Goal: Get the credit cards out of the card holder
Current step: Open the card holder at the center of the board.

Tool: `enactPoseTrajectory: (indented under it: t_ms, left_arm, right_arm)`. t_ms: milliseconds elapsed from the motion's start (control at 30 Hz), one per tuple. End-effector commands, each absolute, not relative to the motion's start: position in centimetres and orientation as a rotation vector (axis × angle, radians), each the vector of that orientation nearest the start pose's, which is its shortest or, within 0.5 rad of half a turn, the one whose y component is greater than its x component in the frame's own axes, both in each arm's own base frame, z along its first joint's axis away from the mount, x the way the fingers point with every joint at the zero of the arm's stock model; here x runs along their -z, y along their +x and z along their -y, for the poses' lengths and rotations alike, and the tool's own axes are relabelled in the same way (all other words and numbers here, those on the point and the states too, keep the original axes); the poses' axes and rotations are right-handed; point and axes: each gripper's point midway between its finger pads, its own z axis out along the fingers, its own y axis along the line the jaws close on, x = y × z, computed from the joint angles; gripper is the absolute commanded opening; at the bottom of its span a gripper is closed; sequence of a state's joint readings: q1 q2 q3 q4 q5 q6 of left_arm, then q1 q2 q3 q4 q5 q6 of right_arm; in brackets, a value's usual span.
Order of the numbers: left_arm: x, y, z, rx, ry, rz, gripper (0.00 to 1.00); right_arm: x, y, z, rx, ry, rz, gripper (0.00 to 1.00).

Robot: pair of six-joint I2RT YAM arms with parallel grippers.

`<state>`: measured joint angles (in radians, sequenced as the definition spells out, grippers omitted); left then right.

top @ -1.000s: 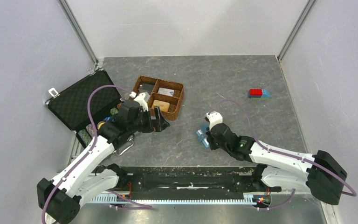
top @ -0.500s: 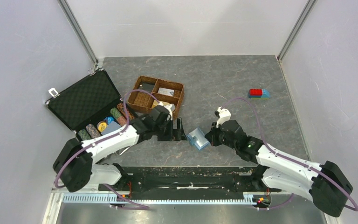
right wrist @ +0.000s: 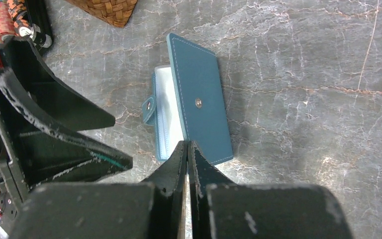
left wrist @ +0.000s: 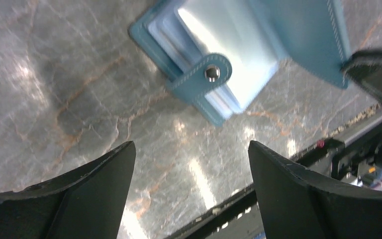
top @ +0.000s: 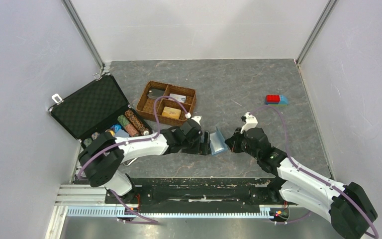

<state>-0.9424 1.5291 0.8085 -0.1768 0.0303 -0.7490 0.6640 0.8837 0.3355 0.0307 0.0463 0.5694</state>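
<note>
Ideally, the card holder (top: 218, 142), lying mid-frame on the bench (top: 258, 84), is held steady by the right gripper (right wrist: 187, 145), seemingly pinched shut on its cover edge, while the widely spread left gripper (left wrist: 190, 149) is aligned squarely with the pale-blue pockets (left wrist: 229, 45) before any closing.

Robot lab cell — white panel walls (top: 199, 30), aluminium corner posts (top: 82, 32), grey table (top: 238, 79).

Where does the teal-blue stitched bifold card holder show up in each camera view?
Top external: card holder mid-table, between left gripper and right gripper.
Left wrist: card holder upper centre-right, snap strap toward camera.
Right wrist: card holder centre, at the shut right fingertips.
Shared landmark: the left gripper's open black fingers beside it.
</note>
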Motion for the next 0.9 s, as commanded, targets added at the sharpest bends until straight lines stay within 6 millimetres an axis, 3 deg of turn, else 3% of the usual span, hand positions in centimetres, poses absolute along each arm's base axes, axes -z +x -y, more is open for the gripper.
enactPoseTrajectory:
  t_ms: [0, 167, 467, 700, 867]
  left_arm:
    - [-6.6, 22.3, 33.5, 0.670, 0.199, -2.468, 0.89]
    - [-6.1, 23.1, 34.7, 0.628, 0.233, -2.451, 0.89]
    - [-4.9, 24.5, 34.3, 0.511, 0.193, -2.430, 0.81]
    - [-5.6, 25.7, 34.8, 0.515, 0.191, -2.363, 0.74]
    - [-6.4, 25.7, 35.3, 0.580, 0.209, -2.306, 0.55]
  right_arm:
    - [-7.9, 21.8, -18.5, -0.687, -0.063, -2.174, 0.00]
    - [-7.4, 21.7, -17.7, -0.681, -0.050, -2.178, 0.00]
    - [-6.9, 21.5, -17.1, -0.680, -0.058, -2.188, 0.00]
    - [-6.3, 21.4, -16.5, -0.672, -0.039, -2.189, 0.00]
    - [-5.3, 21.2, -15.6, -0.644, -0.012, -2.196, 0.00]
